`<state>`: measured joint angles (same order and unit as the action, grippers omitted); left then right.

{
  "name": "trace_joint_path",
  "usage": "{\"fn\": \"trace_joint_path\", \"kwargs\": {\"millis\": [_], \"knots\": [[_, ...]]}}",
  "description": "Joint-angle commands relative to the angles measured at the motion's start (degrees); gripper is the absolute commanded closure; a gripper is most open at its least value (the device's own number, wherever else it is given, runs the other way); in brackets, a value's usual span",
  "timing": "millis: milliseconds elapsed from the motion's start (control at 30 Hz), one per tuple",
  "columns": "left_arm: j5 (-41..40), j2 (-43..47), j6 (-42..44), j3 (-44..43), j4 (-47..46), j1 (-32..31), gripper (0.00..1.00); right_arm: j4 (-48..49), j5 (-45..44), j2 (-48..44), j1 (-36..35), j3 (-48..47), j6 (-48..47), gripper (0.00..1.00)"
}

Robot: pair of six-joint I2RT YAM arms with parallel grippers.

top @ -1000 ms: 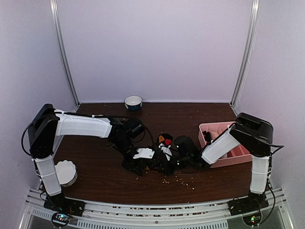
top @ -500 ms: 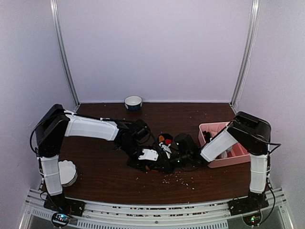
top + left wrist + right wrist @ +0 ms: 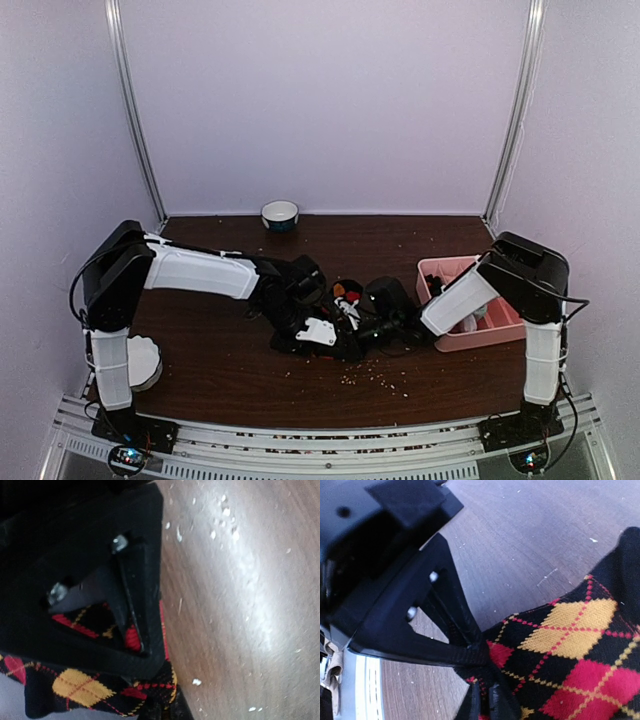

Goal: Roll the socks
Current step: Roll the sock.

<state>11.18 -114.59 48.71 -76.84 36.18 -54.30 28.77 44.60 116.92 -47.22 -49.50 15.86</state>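
The black argyle sock with red, orange and yellow diamonds lies bunched at the table's middle, between both grippers. My left gripper comes in from the left. In the left wrist view, my left gripper is shut on a fold of the argyle sock. My right gripper comes in from the right. In the right wrist view, my right gripper pinches the edge of the argyle sock. The purple-magenta striped sock is not in view.
A pink bin stands at the right, behind the right arm. A small bowl sits at the back wall. A white round container is at the near left. Pale crumbs are scattered on the brown table.
My left gripper has moved right and slightly nearer, closing on the right gripper, and the sock between them is more bunched. The right arm has barely moved.
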Motion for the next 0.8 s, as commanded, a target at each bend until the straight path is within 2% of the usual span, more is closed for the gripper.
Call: {"fn": "trace_joint_path", "kwargs": {"millis": [0, 167, 300, 367, 467, 500, 533, 667, 767], "knots": [[5.0, -4.2, -3.1, -4.9, 7.9, 1.8, 1.00, -14.5, -11.0, 0.9, 0.2, 7.7, -1.6, 0.86], [13.1, -6.4, -4.5, -9.3, 18.2, 4.8, 1.00, -4.2, -16.7, -8.5, 0.2, 14.7, -3.3, 0.81], [16.3, -6.5, -4.4, -10.2, 24.3, 5.6, 1.00, 3.2, -20.7, -15.9, 0.1, 20.1, -5.5, 0.66], [17.3, -6.6, -4.8, -10.3, 26.7, 5.6, 1.00, 4.7, -23.4, -19.6, -0.5, 22.3, -7.4, 0.60], [19.2, -6.9, -4.9, -10.9, 30.6, 5.6, 1.00, 3.1, -28.9, -25.0, -2.4, 23.2, -11.3, 0.57], [19.5, -7.1, -5.3, -11.2, 31.6, 5.6, 1.00, 1.5, -31.2, -26.5, -3.3, 22.8, -13.0, 0.16], [19.6, -7.2, -5.5, -11.4, 32.4, 5.6, 1.00, -0.3, -34.1, -28.1, -4.4, 22.4, -14.3, 0.02], [19.2, -8.2, -5.8, -12.5, 33.6, 5.3, 1.00, -1.7, -46.1, -34.0, -7.8, 23.2, -16.9, 0.01], [19.2, -11.2, -5.1, -16.5, 36.2, 5.0, 1.00, 5.4, -49.3, -37.6, -7.4, 27.5, -10.5, 0.01]]}}
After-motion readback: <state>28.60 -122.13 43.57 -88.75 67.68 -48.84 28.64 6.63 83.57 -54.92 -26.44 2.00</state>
